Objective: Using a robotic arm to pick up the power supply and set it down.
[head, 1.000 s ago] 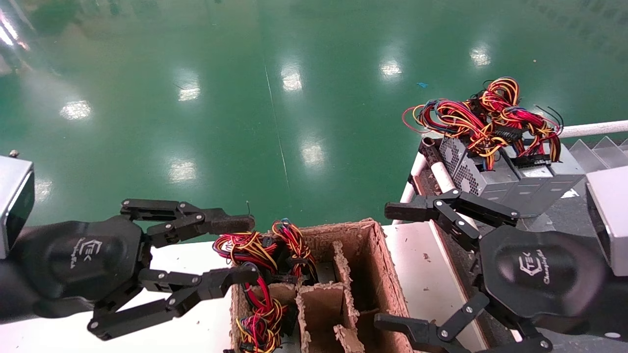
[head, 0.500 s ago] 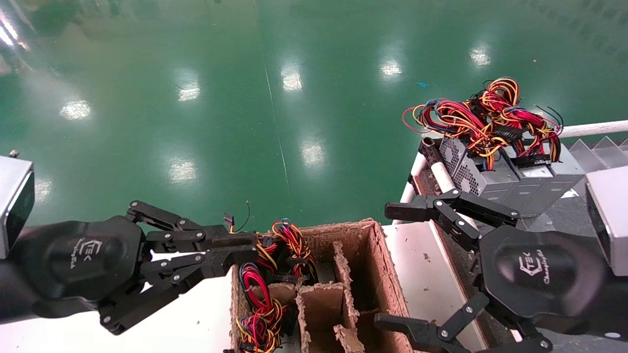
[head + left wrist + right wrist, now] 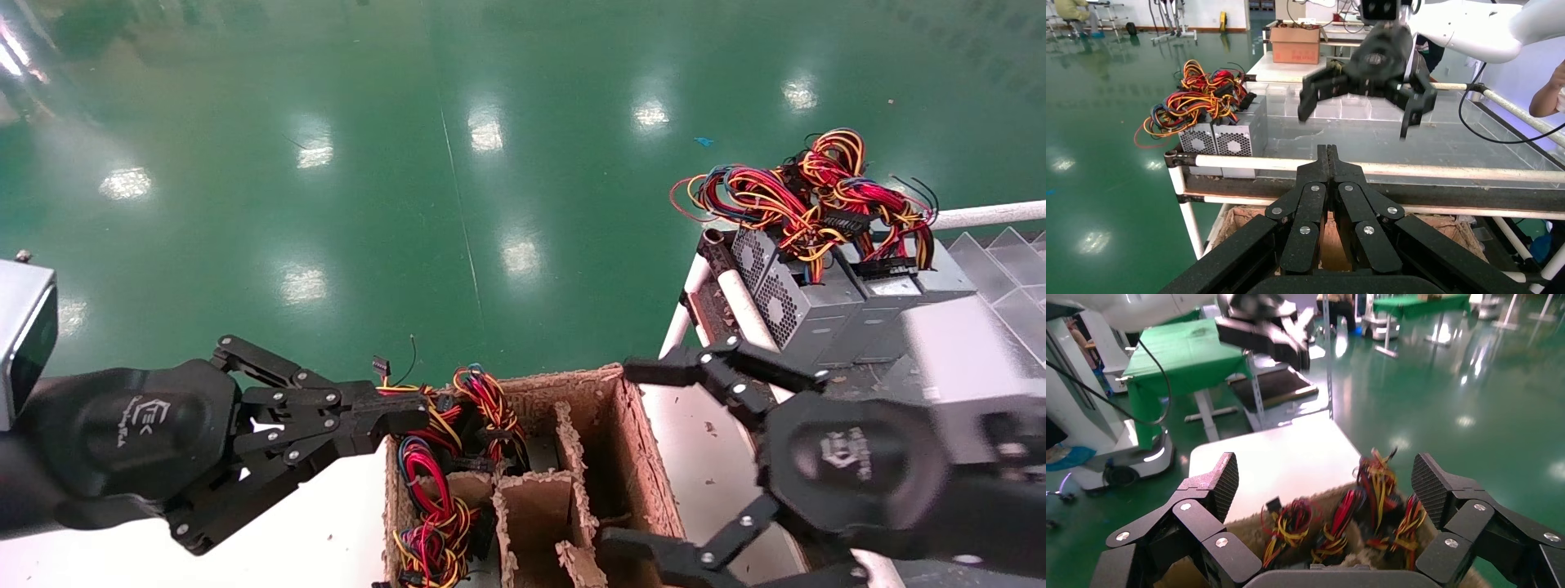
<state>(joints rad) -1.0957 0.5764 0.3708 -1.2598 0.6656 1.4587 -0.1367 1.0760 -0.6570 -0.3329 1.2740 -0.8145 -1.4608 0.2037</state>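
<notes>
Right hand (image 3: 654, 457) shifted left (splayed) | left hand (image 3: 392, 412) pinching glossy wires (image 3: 425, 404)

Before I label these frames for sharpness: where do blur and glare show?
Head view: right gripper motion-smeared, left gripper crisp, lamp glare spots on the green floor. Left wrist view: the far right gripper is blurred. Right wrist view: wires soft, fingers sharp.

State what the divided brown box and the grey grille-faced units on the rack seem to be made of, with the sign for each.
Divided brown box: probably moulded paper pulp or rough cardboard, matt, with fuzzy, crumbling edges. Grey grille-faced units: apparently sheet metal with a dull grey finish, judging by the crisp folded edges and punched honeycomb holes.
</notes>
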